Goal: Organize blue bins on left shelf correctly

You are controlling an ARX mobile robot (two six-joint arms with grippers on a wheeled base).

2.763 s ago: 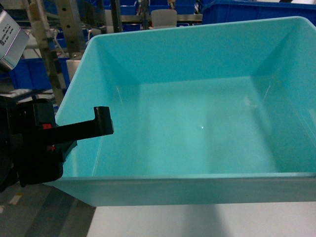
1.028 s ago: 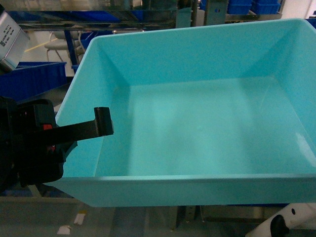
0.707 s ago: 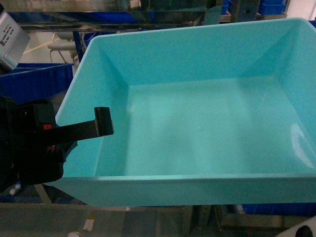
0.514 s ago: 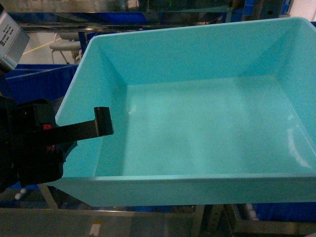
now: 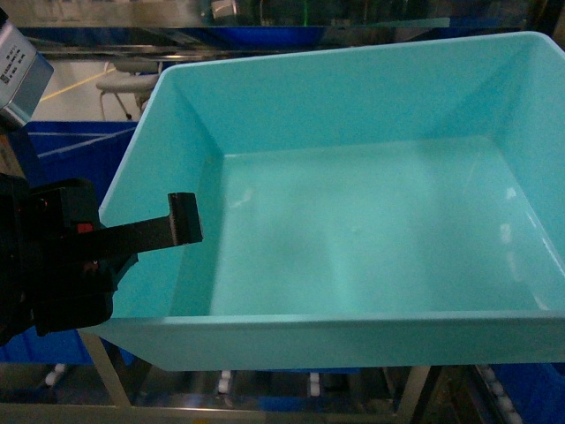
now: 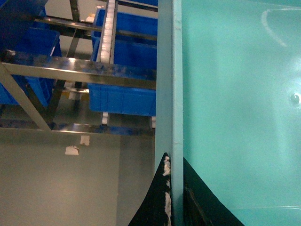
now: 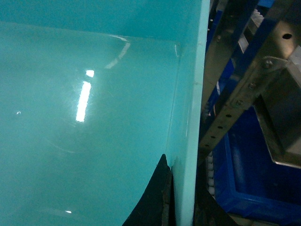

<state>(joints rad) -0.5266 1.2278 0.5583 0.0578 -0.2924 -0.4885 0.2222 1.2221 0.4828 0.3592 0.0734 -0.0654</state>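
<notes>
A large empty turquoise blue bin (image 5: pixel 353 238) fills the head view, held up between both arms. My left gripper (image 5: pixel 169 231) is shut on its left wall, one black finger (image 5: pixel 184 219) hooked inside. In the left wrist view the jaws of the left gripper (image 6: pixel 172 193) pinch the rim of the bin (image 6: pixel 235 94). My right gripper (image 7: pixel 184 193) is shut on the right wall of the bin (image 7: pixel 84 117); it is out of the head view. The left shelf (image 6: pixel 80 69) stands right behind and beneath the bin, with steel rails and white rollers (image 6: pixel 111 28).
Royal-blue ribbed bins (image 6: pixel 122 99) sit on the rack's tiers, one (image 7: pixel 263 179) close under the right wall. A perforated metal post (image 7: pixel 244 80) rises just right of the bin. Roller tracks (image 5: pixel 225 382) show under the bin's front. A white stool (image 5: pixel 119 84) stands far left.
The bin stays fixed in both grippers while the background slides past. A white tabletop below gave way to floor, then to the rack's rails and rollers.
</notes>
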